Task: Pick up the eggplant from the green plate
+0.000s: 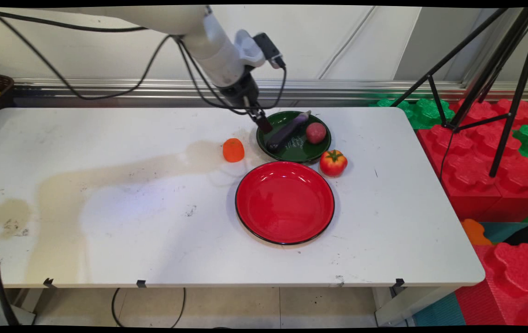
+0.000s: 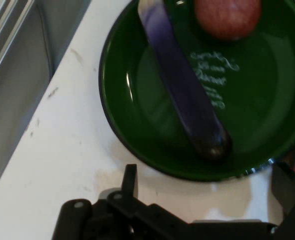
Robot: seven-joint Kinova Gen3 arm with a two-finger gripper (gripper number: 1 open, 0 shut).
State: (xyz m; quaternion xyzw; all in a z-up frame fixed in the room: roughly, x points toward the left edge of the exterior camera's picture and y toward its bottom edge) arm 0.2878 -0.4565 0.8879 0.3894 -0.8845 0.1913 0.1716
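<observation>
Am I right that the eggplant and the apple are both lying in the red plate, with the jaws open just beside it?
Not quite: the eggplant and apple lie in the green plate, as the main view shows. The red plate holds nothing. The gripper is beside the green plate, jaws open.

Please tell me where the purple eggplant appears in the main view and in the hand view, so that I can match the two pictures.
Main view: the purple eggplant lies diagonally in the green plate, upper centre, left of the red apple.
Hand view: the eggplant runs from top centre down to the lower right, inside the green plate.
Shared landmark: the red apple, beside the eggplant in both.
</observation>
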